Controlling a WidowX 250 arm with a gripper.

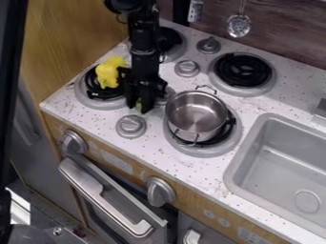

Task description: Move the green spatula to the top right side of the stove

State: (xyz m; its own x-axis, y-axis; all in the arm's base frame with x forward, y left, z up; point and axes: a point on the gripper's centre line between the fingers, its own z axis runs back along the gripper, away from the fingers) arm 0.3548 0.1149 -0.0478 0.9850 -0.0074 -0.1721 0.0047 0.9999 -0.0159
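One black robot gripper (140,107) hangs at a green object (138,102) over your speckled white stovetop (150,145); you can't tell if it's pinching.

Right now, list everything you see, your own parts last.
Stovetop: one, speckled white, centre
Burners: four, black, on the stovetop
Pot: one, silver, near right burner
Toy: one, yellow, near left burner
Green item: one, green, mostly hidden, at the gripper
Knobs: at least six, grey, on top and front
Sink: one, grey, right
Slotted utensil: one, silver, back wall
Oven handle: one, silver, front
Arm: one, black, upper left
Gripper: one, black, beside the toy
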